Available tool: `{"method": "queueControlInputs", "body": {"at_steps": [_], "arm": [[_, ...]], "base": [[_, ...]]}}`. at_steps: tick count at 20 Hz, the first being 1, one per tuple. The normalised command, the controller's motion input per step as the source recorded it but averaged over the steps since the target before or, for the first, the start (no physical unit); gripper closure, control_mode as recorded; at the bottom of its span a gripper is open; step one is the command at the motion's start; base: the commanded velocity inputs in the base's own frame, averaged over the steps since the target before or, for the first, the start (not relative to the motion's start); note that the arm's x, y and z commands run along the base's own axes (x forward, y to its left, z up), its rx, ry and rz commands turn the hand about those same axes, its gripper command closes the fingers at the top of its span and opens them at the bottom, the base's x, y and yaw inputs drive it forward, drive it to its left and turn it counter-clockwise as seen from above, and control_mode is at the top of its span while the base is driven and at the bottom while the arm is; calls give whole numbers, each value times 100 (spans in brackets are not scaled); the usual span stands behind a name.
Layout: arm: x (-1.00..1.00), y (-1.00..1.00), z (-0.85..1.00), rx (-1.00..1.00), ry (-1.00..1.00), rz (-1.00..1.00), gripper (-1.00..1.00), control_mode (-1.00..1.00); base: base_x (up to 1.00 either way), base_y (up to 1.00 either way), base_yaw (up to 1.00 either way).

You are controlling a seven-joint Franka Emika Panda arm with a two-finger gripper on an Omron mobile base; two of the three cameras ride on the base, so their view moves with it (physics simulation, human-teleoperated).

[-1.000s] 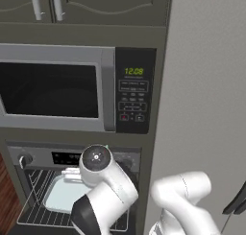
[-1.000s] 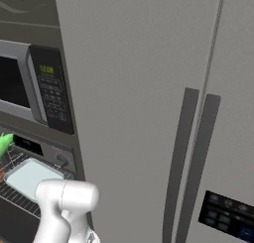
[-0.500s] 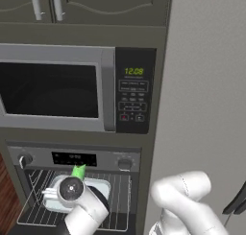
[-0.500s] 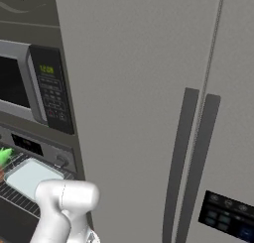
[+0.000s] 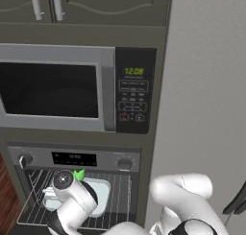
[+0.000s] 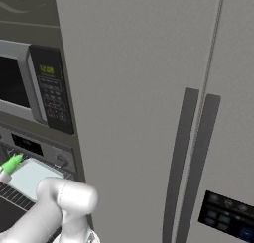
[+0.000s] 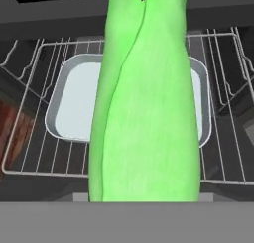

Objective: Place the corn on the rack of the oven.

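My gripper is shut on the bright green corn, which stands lengthwise up the middle of the hand view. The corn's tip pokes out beside my wrist, just under the oven's control strip. The corn hangs above the silvery wire rack, over a pale rectangular tray lying on that rack. The rack sits pulled out of the dark oven cavity. My fingertips are hidden behind the corn.
A microwave with a green clock sits right above the oven. A tall grey fridge with dark handles stands close on the right. Cabinet doors are overhead, and a strip of brown wood shows at the left.
The hand has dropped down and to the left with the corn, from in front of the control strip to just over the tray and rack. The corn is still held.
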Motion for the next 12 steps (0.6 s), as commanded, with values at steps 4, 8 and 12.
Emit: {"method": "queueControlInputs", "body": {"at_steps": [4, 8, 12], "arm": [[15, 22, -38, -14, 10, -8, 100, -100], [28, 2, -34, -10, 15, -5, 100, -100], [24, 0, -28, -8, 0, -3, 100, -100]], "base": [[0, 0, 0], [0, 0, 0], [0, 0, 0]]}}
